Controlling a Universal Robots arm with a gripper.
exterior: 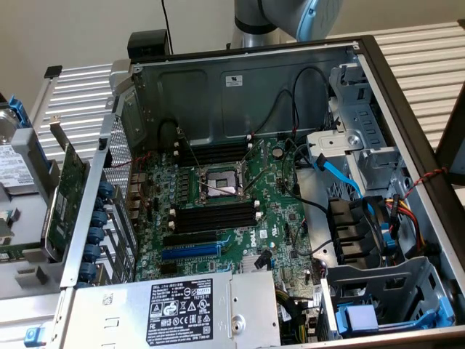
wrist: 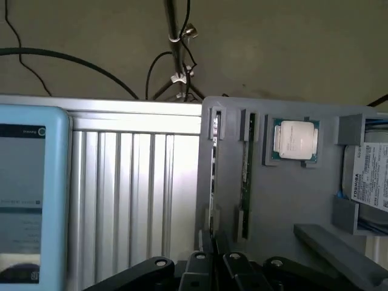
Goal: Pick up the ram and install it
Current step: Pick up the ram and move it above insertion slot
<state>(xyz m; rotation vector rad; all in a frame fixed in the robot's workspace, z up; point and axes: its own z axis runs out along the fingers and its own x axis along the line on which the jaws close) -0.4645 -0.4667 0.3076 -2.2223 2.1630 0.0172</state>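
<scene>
In the wrist view the ram (wrist: pixel 245 182), a long thin dark green stick, stands on edge in a slot of a grey parts holder (wrist: pixel 285 200). A second thin board (wrist: pixel 213 176) stands on edge in the neighbouring slot. My gripper (wrist: pixel 212 244) hangs above the holder with its black fingers (wrist: pixel 222 250) drawn together, in line with the near end of that second board and apart from it. Nothing shows between the fingers. In the exterior view the open computer case shows the motherboard (exterior: pixel 240 218) with black memory slots (exterior: pixel 214 215) beside the processor socket (exterior: pixel 220 182).
A processor chip (wrist: pixel 295 139) and a hard drive (wrist: pixel 370 182) sit in the same holder. A light blue device (wrist: pixel 30 194) lies on the ribbed metal table (wrist: pixel 133 194). A wide green expansion card (exterior: pixel 69 189) stands outside the case at the exterior view's left. Cables (exterior: pixel 341 174) cross the case.
</scene>
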